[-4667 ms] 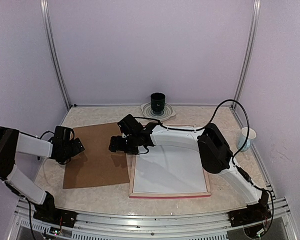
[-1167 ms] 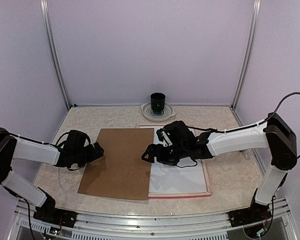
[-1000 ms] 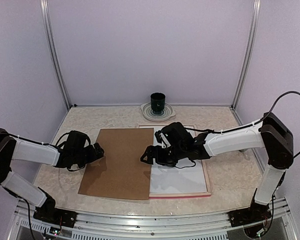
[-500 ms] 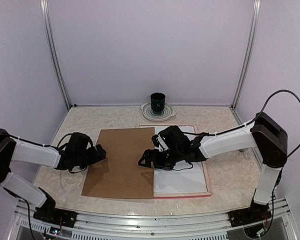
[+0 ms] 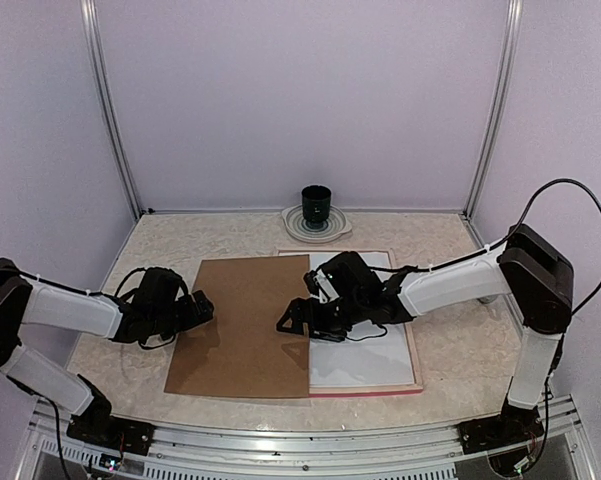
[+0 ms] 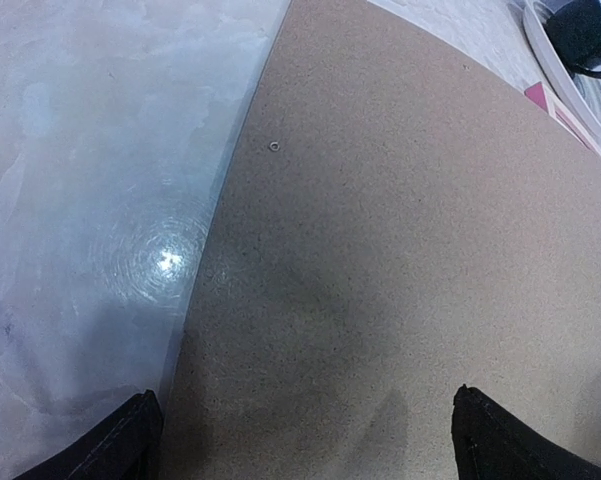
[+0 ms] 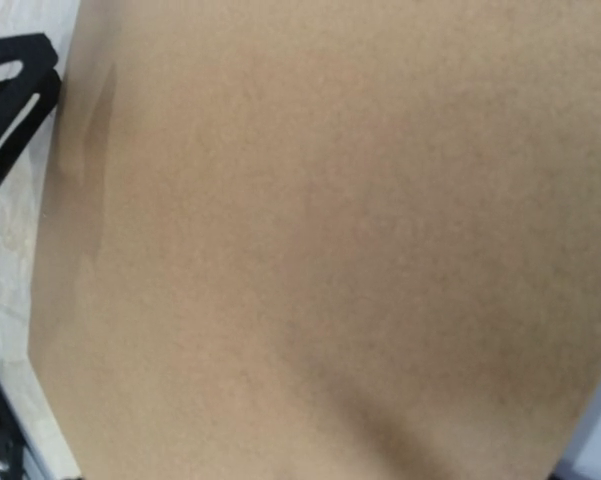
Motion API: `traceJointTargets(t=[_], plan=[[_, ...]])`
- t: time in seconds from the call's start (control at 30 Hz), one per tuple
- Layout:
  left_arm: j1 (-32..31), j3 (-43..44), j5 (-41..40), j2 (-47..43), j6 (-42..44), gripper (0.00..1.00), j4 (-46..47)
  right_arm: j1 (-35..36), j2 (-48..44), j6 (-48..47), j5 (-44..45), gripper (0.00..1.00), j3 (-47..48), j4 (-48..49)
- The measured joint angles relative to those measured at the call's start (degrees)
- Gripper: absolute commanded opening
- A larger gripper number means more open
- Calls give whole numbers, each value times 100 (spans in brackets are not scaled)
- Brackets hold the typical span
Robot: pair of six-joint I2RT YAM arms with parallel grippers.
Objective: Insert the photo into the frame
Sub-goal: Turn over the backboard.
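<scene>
Currently: board [image 5: 242, 320] partly across frame [image 5: 365, 392]

Brown board, flat between left claw [image 5: 195, 308] and right claw [image 5: 292, 322], both spread wide, gripping nothing; likely positioned for sliding. Frame lies under and beyond right claw; photo unseen.

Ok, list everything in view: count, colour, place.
flat brown backing board: one, brown, left of centre, right edge overlapping the frame
rectangular pink-rimmed picture frame: one, pink, right of centre
white sheet: one, white, inside the frame
dark round cup: one, blackish, back centre, on the plate
pale round plate: one, off-white, back centre
beige marbled table: one, beige, beneath everything
left gripper: one, black, open, at the board's left edge
right gripper: one, black, open, over the board near its right edge
</scene>
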Motion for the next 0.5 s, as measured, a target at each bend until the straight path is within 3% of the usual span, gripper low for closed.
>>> traceJointTargets(t=[0.5], plan=[[-297,-48,-195,-9,-63,99,35,-101,144,321,-459,93,-208,518]])
